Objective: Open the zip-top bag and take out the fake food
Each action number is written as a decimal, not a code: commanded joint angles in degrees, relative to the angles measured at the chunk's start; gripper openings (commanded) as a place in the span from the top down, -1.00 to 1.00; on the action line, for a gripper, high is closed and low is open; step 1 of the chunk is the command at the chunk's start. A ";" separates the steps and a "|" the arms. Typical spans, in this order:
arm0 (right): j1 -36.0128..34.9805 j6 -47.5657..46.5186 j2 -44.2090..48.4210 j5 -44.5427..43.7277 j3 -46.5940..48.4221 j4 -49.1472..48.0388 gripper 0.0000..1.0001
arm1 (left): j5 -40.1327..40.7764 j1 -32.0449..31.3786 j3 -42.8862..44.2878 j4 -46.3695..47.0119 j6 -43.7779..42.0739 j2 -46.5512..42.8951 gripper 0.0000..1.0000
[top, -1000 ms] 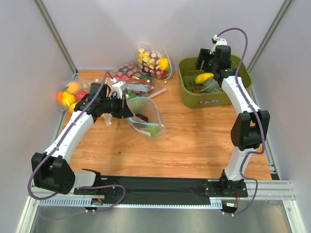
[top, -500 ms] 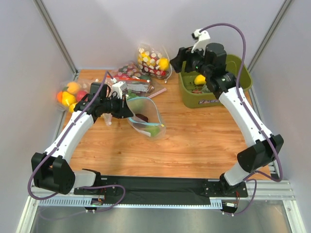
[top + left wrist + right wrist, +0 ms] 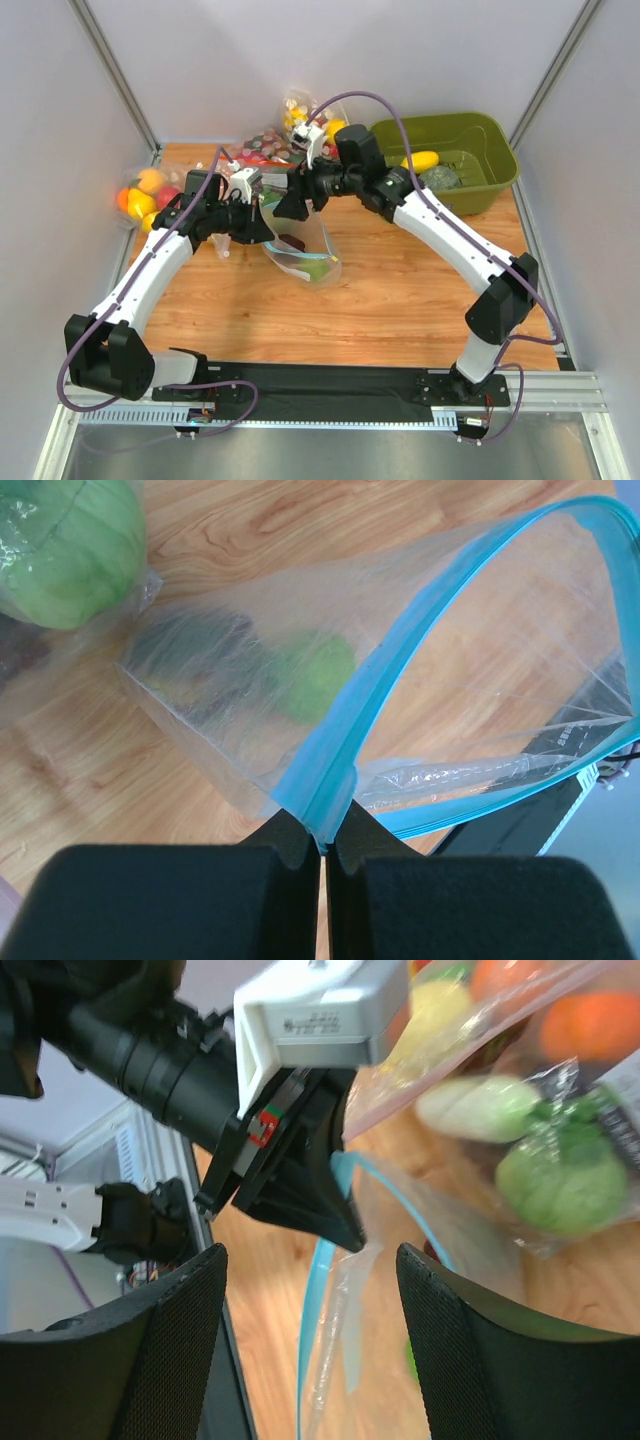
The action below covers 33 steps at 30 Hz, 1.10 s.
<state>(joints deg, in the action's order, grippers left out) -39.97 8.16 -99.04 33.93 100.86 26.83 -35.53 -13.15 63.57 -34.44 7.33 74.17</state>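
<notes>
Near the middle of the tabletop [image 3: 400,290], lying with mouth gaping: zip-top bag [image 3: 300,240], teal zipper strip [image 3: 345,740] forming an open loop. Left tool [image 3: 322,838] pinching the strip at one corner, jaws shut tight on the plastic. Right tool [image 3: 310,1345] hanging spread wide just above the bag mouth, holding nothing.

Still inside the bag: fake food, one green piece [image 3: 318,672] and a darker piece beside it. Already resting in the green bin [image 3: 495,130]: a yellow piece [image 3: 421,160] and a grey-green leafy one.

For the step in hand, judged to be reaching in for the next piece:
- Keeping the left pinch steady and slightly raised, holding the mouth open.
- Lowering the right tool through the loop without snagging the near lip of film.
- Closing on the green piece alone, not on plastic behind it; thin film likely to bunch between the fingers.

Compared with one second earlier: right arm no longer over the bin, now swung across to the bag mouth beside the left tool. Left arm and bag unchanged in position.
</notes>
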 commanded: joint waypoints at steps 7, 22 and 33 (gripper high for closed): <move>-2.05 4.40 -3.08 -0.95 -3.64 1.91 -0.36 | -0.77 -0.12 1.03 1.30 -0.13 -0.69 1.00; -3.54 5.81 -9.50 -24.08 -7.43 7.97 -0.26 | -1.47 -0.12 1.03 1.56 0.05 -0.52 1.00; -7.23 5.81 -12.66 -29.09 -10.51 7.45 -0.30 | -1.74 -0.39 0.85 1.65 0.31 -0.25 1.00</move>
<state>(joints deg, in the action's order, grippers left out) -46.37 13.58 -110.19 8.32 91.07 34.37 -35.99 -13.50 63.57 -34.46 7.38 74.17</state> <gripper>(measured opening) 0.644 0.003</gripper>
